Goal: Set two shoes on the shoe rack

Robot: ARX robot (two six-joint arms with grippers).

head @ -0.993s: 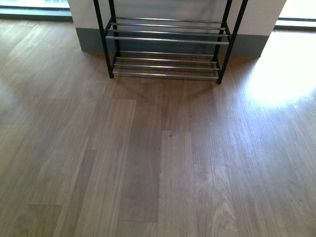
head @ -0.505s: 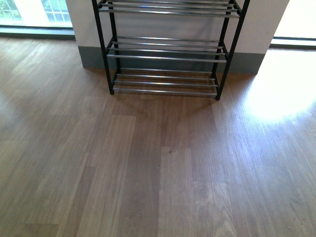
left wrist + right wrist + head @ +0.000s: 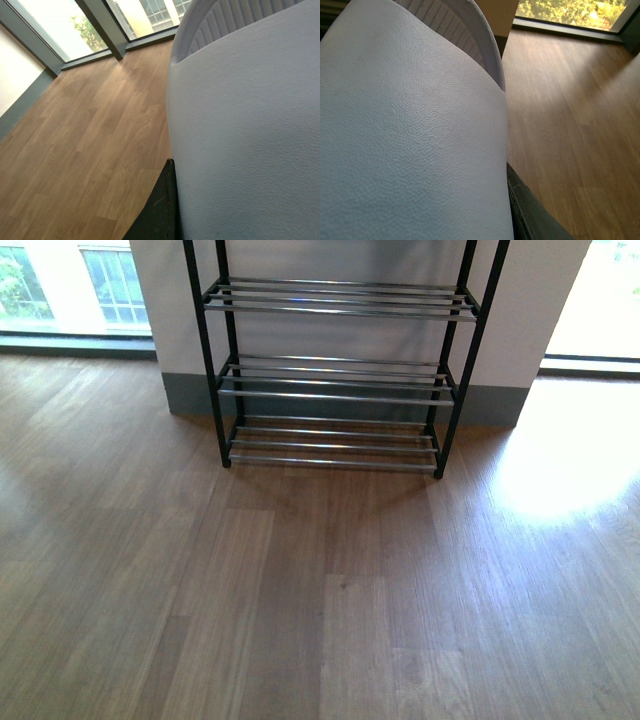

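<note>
While the shoe rack [image 3: 335, 397] stands ahead with no shoe on any visible tier, nothing is placed yet. One shoe [image 3: 250, 125] fills the left wrist view, the other shoe [image 3: 410, 135] the right. Both arms' jaws are closed, each holding its shoe.

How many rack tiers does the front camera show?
3: top tier by the upper edge, middle tier below, bottom tier near the floor. The shoe rack is cut off; more may sit higher.
</note>
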